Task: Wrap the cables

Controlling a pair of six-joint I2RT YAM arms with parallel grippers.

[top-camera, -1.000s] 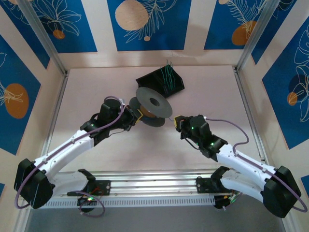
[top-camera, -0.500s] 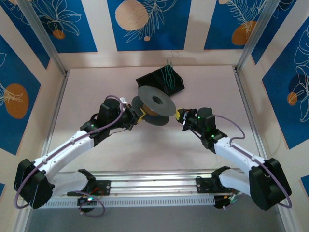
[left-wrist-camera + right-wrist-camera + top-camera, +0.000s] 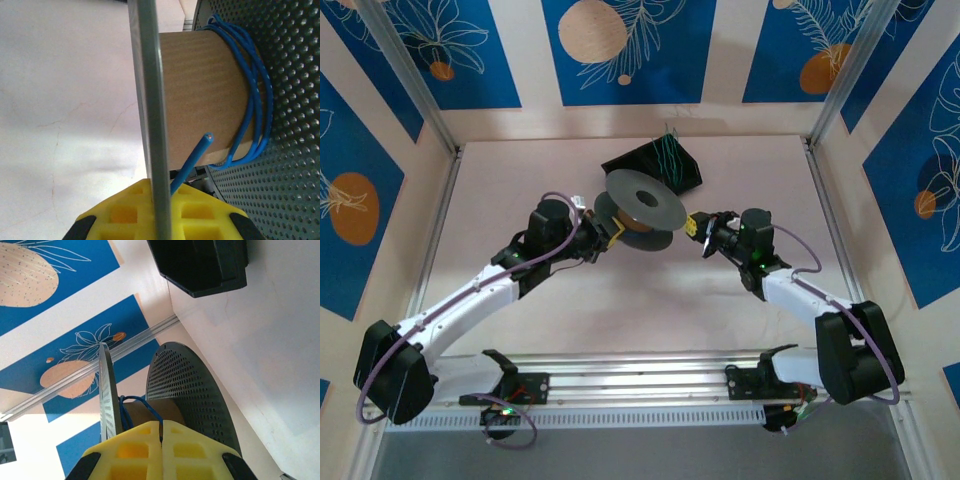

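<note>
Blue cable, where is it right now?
In the left wrist view, the blue cable loops around the cardboard core, right of centre, against the perforated flange.

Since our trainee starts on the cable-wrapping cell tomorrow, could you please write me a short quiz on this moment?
1. True or false: the left gripper is clamped on a flange of the spool.
2. Which colour is the cable wound on the cardboard core? A green, B blue, C red.
3. Where do the green cables sit?
Key: 1 true; 2 B; 3 in the black bin beyond the spool, towards the far wall.
</note>
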